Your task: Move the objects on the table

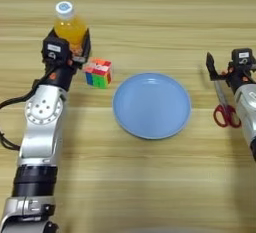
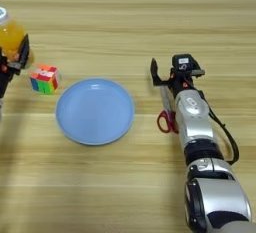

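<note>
Wooden worktop (image 1: 150, 187) with horizontal plank grain fills the left eye view. Left gripper (image 1: 67, 42) stands at the upper left, its jaws set on either side of the orange-juice bottle (image 1: 70, 24) and closed against the lower body; the bottle's base is hidden behind them, and only the white cap and upper half show. Puzzle cube (image 1: 98, 72) lies just right of that gripper, apart from the blue plate (image 1: 151, 105) at centre. At the right edge the right gripper (image 1: 225, 69) is partly cut off; the red-handled scissors (image 1: 226, 109) lie below it, blades pointing away from the robot. In the right eye view the right gripper (image 2: 170, 74) shows whole: one black finger (image 2: 154, 72) stands clear on the left, the other is partly masked by the gripper body; its jaws are wide open, but whether they touch the scissors (image 2: 166, 114) cannot be told. Bottle (image 2: 11, 32) and left gripper are cropped at the left edge. No pen can be made out.
</note>
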Motion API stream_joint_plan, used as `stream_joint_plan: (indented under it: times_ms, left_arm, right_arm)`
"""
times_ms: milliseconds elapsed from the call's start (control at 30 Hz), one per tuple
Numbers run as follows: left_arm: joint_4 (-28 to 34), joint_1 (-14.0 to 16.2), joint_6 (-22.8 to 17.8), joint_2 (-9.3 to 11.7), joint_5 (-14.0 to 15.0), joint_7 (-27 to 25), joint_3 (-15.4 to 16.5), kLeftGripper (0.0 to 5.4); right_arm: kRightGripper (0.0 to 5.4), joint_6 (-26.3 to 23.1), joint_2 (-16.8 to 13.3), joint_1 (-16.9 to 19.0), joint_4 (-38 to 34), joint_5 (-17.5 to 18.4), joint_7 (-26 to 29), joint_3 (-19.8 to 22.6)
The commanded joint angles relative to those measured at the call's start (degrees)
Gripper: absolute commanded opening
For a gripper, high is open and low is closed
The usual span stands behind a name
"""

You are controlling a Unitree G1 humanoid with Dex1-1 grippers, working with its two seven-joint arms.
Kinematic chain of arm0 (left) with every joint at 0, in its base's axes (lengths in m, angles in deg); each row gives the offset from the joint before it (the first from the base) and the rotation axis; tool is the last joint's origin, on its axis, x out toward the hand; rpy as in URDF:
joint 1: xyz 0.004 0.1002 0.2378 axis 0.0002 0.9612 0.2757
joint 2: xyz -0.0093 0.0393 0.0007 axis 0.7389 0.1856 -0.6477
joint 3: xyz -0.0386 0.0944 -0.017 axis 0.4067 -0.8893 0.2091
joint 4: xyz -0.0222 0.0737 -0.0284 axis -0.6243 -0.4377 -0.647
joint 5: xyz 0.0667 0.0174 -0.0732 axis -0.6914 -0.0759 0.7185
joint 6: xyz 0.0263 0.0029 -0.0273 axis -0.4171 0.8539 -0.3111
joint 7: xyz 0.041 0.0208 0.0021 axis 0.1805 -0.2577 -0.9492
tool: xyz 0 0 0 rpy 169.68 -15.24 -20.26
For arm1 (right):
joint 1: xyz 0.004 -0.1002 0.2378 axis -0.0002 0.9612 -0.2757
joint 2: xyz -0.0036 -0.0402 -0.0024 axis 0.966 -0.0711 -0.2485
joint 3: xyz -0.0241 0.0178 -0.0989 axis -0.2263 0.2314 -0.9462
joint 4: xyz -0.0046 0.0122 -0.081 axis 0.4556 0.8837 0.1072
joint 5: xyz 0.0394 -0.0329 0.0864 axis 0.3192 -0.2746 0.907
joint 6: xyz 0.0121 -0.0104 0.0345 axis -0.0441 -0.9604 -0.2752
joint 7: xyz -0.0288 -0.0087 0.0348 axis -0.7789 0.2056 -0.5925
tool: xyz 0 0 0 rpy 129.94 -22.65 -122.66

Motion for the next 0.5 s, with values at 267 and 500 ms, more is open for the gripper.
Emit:
stream_joint_plan:
  times_ms: [267,500]
  left_arm:
    - [-8.45,-2.98,-2.48,0.6,-2.27,3.43,0.17,3.29]
    - [-14.82,-3.95,-0.21,0.09,-2.69,4.87,-0.07,3.28]
  right_arm:
    - [5.4,-0.62,0.19,-0.91,-0.11,-0.09,-0.39,-0.17]
    - [5.4,-0.61,0.14,-0.68,-0.41,-0.05,-0.39,-0.19]
